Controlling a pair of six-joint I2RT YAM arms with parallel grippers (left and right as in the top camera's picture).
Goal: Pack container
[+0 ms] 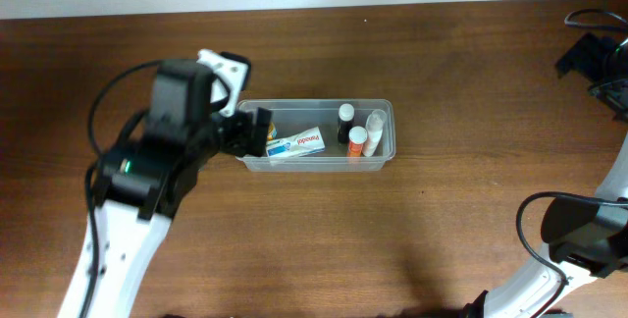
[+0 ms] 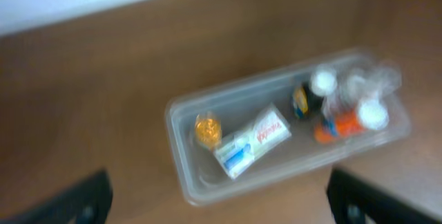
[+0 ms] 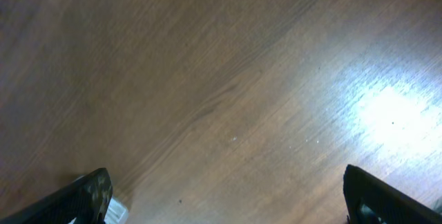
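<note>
The clear plastic container [image 1: 316,104] stands at the table's middle. In it lie a white and blue box [image 1: 294,144], a small yellow item [image 1: 272,130], a black bottle with a white cap [image 1: 345,119], an orange bottle with a white cap [image 1: 357,141] and a clear bottle [image 1: 375,132]. My left gripper [image 1: 251,132] is open and empty above the container's left end. The blurred left wrist view shows the container [image 2: 178,156] and box [image 2: 252,141] beyond the spread jaws [image 2: 217,200]. My right gripper [image 3: 224,196] is open and empty over bare wood.
The table is dark brown wood with a pale wall behind its far edge. The right arm's black end [image 1: 592,58] with cables sits at the far right. A small white thing [image 3: 117,211] shows by the right gripper's left finger.
</note>
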